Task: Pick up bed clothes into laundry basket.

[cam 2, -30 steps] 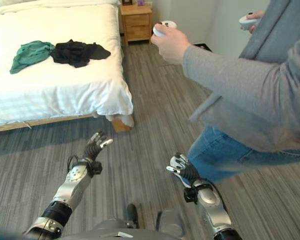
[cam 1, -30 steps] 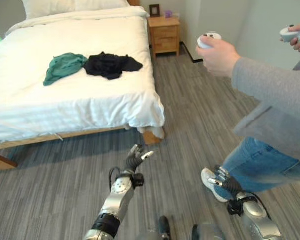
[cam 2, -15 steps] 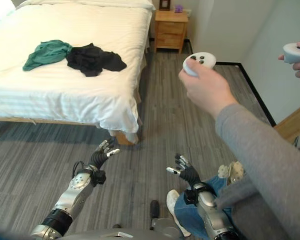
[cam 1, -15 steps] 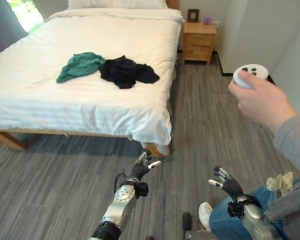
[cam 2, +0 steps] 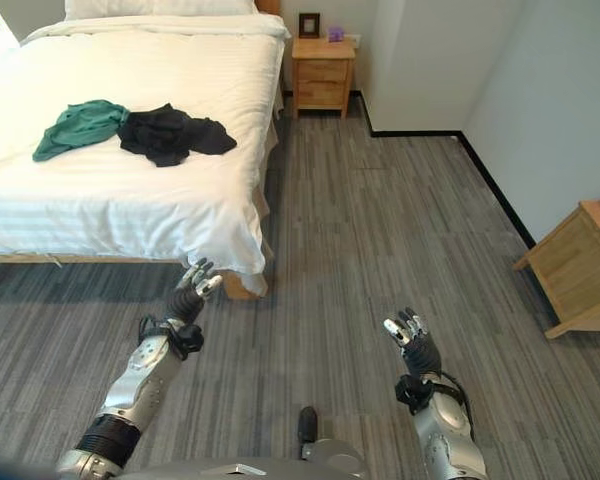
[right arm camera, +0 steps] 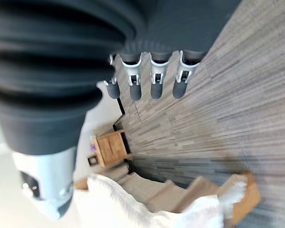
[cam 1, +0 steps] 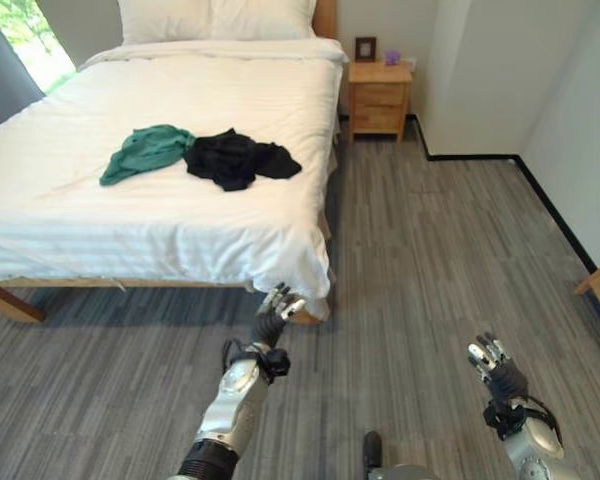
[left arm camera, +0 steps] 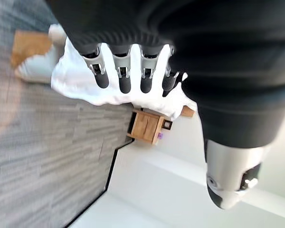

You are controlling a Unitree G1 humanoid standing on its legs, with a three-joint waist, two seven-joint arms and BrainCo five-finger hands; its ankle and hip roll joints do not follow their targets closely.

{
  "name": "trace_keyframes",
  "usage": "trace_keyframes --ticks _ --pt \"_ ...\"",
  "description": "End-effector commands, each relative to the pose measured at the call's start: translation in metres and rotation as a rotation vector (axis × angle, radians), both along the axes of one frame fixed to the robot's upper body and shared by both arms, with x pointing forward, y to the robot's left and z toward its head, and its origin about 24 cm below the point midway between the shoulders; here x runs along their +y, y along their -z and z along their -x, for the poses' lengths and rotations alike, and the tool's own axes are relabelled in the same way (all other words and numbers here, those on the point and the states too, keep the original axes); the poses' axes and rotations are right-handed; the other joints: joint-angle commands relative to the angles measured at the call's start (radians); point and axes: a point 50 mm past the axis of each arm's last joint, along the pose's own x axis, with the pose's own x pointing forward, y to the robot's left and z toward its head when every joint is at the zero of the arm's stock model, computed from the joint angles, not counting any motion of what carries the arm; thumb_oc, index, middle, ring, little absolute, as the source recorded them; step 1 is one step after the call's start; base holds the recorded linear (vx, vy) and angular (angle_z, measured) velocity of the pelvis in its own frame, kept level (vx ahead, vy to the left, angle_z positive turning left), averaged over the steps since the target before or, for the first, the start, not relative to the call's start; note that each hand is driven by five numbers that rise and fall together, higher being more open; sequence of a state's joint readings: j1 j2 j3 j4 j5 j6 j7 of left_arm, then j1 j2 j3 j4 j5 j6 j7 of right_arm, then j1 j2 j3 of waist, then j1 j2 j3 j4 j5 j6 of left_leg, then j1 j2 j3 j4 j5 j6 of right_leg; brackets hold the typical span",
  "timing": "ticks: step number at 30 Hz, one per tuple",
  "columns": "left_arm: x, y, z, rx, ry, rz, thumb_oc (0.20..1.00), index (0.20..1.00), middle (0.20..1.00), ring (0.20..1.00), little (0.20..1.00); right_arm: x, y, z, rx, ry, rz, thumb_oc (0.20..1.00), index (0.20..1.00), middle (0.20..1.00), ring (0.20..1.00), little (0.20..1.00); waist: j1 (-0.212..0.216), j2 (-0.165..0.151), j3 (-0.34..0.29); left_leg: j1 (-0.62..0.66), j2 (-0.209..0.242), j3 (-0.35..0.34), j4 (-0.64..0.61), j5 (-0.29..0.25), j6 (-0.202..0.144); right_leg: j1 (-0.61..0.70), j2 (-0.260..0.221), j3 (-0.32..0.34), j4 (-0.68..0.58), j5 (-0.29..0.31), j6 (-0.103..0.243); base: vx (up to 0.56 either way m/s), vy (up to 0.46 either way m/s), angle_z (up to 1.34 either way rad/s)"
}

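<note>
The crumpled black garment (cam 1: 238,160) and the teal green garment (cam 1: 144,151) lie touching on the white-sheeted bed (cam 1: 130,215), far left, as before. The left hand (cam 1: 272,318) is raised by the bed's near corner, fingers relaxed and empty; the right hand (cam 2: 412,341) likewise over the grey plank floor (cam 1: 430,250). The person with the controllers has gone from the right.
</note>
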State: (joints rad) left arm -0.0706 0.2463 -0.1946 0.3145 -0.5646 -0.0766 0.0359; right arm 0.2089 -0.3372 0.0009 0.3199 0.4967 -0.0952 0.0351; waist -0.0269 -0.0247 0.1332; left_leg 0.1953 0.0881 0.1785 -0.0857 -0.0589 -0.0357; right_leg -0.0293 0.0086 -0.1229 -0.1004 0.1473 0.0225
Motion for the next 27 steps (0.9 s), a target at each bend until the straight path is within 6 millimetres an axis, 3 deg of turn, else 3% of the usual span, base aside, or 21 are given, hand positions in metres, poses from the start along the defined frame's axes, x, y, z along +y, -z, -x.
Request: trace_keyframes --ticks 1,6,9,12,13,16,19,22,23,24,25,27 --pt "0.027 -0.015 -0.003 -0.078 -0.049 -0.144 1.0 1.0 1.0 1.0 1.0 -0.011 -0.025 -0.007 -0.092 -0.064 0.148 1.0 1.0 1.0 1.0 1.0 -0.008 -0.017 -0.05 -0.117 -0.023 0.013 0.011 0.115 0.006 0.103 -0.113 -0.03 0.08 -0.119 0.113 0.03 0.068 0.03" --pt "0.056 -0.017 0.006 -0.082 -0.18 -0.186 1.0 1.0 1.0 1.0 1.0 -0.005 -0.03 -0.019 -0.125 -0.082 0.134 1.0 1.0 1.0 1.0 1.0 0.019 -0.013 -0.045 -0.123 -0.039 -0.009 0.006 0.109 0.014 0.107 -0.131 -0.047 0.09 -0.122 0.119 0.04 0.076 0.07" --pt "0.083 -0.018 0.018 -0.084 -0.311 -0.208 1.0 1.0 1.0 1.0 1.0 0.01 -0.036 -0.038 -0.164 -0.173 0.14 1.0 1.0 1.0 1.0 1.0 0.069 -0.015 -0.044 -0.127 -0.059 -0.037 0.009 0.096 0.024 0.125 -0.155 -0.073 0.083 -0.119 0.128 0.07 0.123 0.33" --pt "0.095 -0.018 0.025 -0.079 -0.362 -0.219 1.0 1.0 1.0 1.0 1.0 0.016 -0.043 -0.045 -0.192 -0.222 0.167 1.0 1.0 1.0 1.0 1.0 0.09 -0.019 -0.043 -0.13 -0.072 -0.053 0.015 0.087 0.029 0.132 -0.17 -0.084 0.086 -0.119 0.135 0.08 0.13 0.21" --pt "0.105 -0.014 0.032 -0.058 -0.411 -0.235 1.0 1.0 1.0 1.0 1.0 0.022 -0.051 -0.055 -0.24 -0.239 0.174 1.0 1.0 1.0 1.0 1.0 0.114 -0.019 -0.04 -0.135 -0.087 -0.067 0.03 0.072 0.04 0.13 -0.191 -0.09 0.113 -0.118 0.143 0.08 0.152 0.29" --pt "0.112 -0.007 0.037 -0.017 -0.443 -0.255 1.0 1.0 1.0 1.0 1.0 0.032 -0.057 -0.062 -0.283 -0.247 0.14 1.0 1.0 1.0 1.0 1.0 0.128 -0.012 -0.025 -0.136 -0.109 -0.09 0.049 0.054 0.067 0.093 -0.232 -0.075 0.248 -0.088 0.148 0.09 0.21 0.23" --pt "0.111 -0.004 0.04 0.0 -0.425 -0.264 1.0 1.0 1.0 1.0 1.0 0.033 -0.058 -0.059 -0.287 -0.254 0.142 1.0 1.0 1.0 1.0 1.0 0.108 0.003 0.001 -0.115 -0.133 -0.117 0.058 0.04 0.099 0.014 -0.259 -0.029 0.455 0.012 0.135 0.08 0.214 0.2" --pt "0.109 -0.003 0.04 0.007 -0.401 -0.273 1.0 1.0 1.0 1.0 1.0 0.031 -0.054 -0.055 -0.266 -0.26 0.158 1.0 1.0 1.0 1.0 1.0 0.093 0.022 0.016 -0.092 -0.138 -0.116 0.06 0.027 0.118 -0.061 -0.263 -0.001 0.584 0.042 0.127 0.12 0.207 0.22" --pt "0.107 -0.004 0.038 0.004 -0.39 -0.277 1.0 1.0 1.0 1.0 1.0 0.029 -0.051 -0.053 -0.249 -0.253 0.167 1.0 1.0 1.0 1.0 1.0 0.081 0.03 0.026 -0.088 -0.135 -0.124 0.076 0.018 0.121 -0.092 -0.243 0.015 0.621 0.031 0.122 0.2 0.094 0.1" --pt "0.104 -0.006 0.034 -0.009 -0.377 -0.274 1.0 1.0 1.0 1.0 1.0 0.021 -0.045 -0.045 -0.213 -0.226 0.161 1.0 1.0 1.0 1.0 1.0 0.045 0.044 0.026 -0.063 -0.127 -0.147 0.08 0.015 0.118 -0.158 -0.166 0.048 0.621 -0.039 0.109 0.31 0.094 0.16" --pt "0.102 -0.009 0.032 -0.023 -0.371 -0.267 1.0 1.0 1.0 1.0 1.0 0.018 -0.042 -0.042 -0.204 -0.209 0.148 1.0 1.0 1.0 1.0 1.0 0.03 0.046 0.025 -0.049 -0.127 -0.157 0.077 0.014 0.113 -0.185 -0.131 0.055 0.592 -0.066 0.105 0.27 0.047 0.1" --pt "0.099 -0.01 0.03 -0.033 -0.36 -0.263 1.0 1.0 1.0 1.0 1.0 0.014 -0.041 -0.038 -0.199 -0.192 0.137 1.0 1.0 1.0 1.0 1.0 0.013 0.047 0.025 -0.028 -0.128 -0.173 0.073 0.004 0.108 -0.201 -0.102 0.059 0.553 -0.077 0.104 0.25 -0.012 0.09"
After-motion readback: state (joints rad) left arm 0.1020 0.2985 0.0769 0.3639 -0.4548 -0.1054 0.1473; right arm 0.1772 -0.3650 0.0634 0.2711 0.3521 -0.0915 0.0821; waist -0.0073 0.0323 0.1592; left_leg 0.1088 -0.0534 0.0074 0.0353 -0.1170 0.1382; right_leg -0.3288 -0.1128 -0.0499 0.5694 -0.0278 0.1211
